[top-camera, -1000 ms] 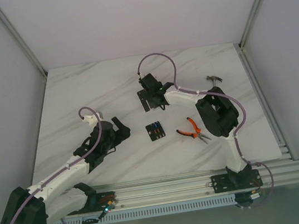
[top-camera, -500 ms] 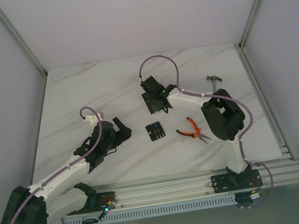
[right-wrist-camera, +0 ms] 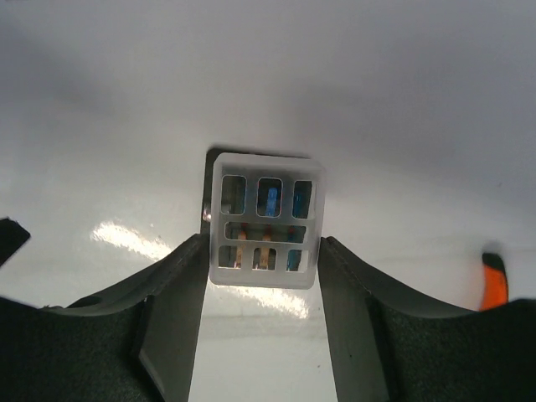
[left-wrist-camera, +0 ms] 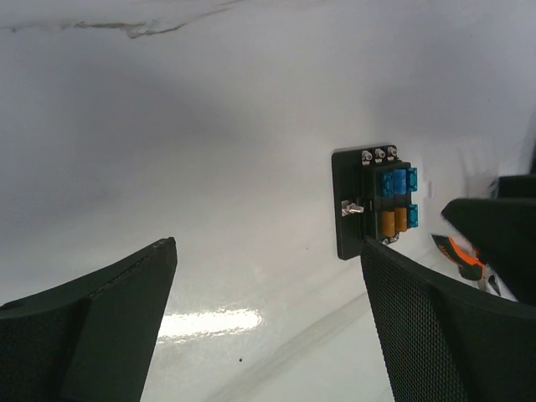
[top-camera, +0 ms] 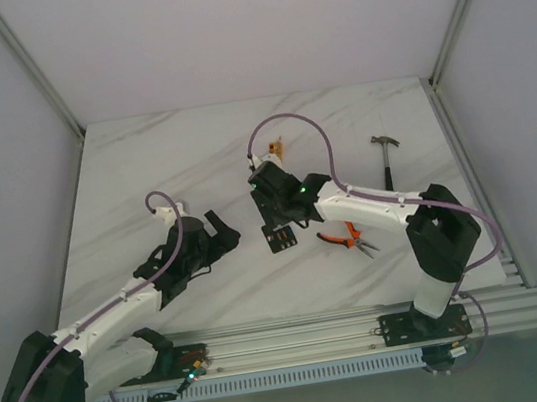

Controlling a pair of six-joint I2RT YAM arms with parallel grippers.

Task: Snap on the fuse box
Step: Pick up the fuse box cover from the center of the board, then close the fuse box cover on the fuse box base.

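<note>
Fuse box [left-wrist-camera: 377, 201] lies flat on the table [top-camera: 142, 169] between both arms. Right gripper [right-wrist-camera: 264, 247], half closed, pinches a clear cover [right-wrist-camera: 265, 221] by its sides directly above the box. Left gripper [left-wrist-camera: 268, 247] gapes wide and empty nearby.

Where everything is lying on the table

The fuse box [top-camera: 279, 239] is lying near the middle of the table [top-camera: 142, 169]. The right gripper [top-camera: 272, 212] is hanging over it, with the cover [right-wrist-camera: 266, 222] sitting between its fingers, directly above the box. The left gripper [top-camera: 221, 231] is hovering to the left, apart. The pliers [top-camera: 348, 238] are lying just right of the box, the hammer [top-camera: 385, 155] farther right and behind, and a small block [top-camera: 274, 147] is lying behind the box
</note>
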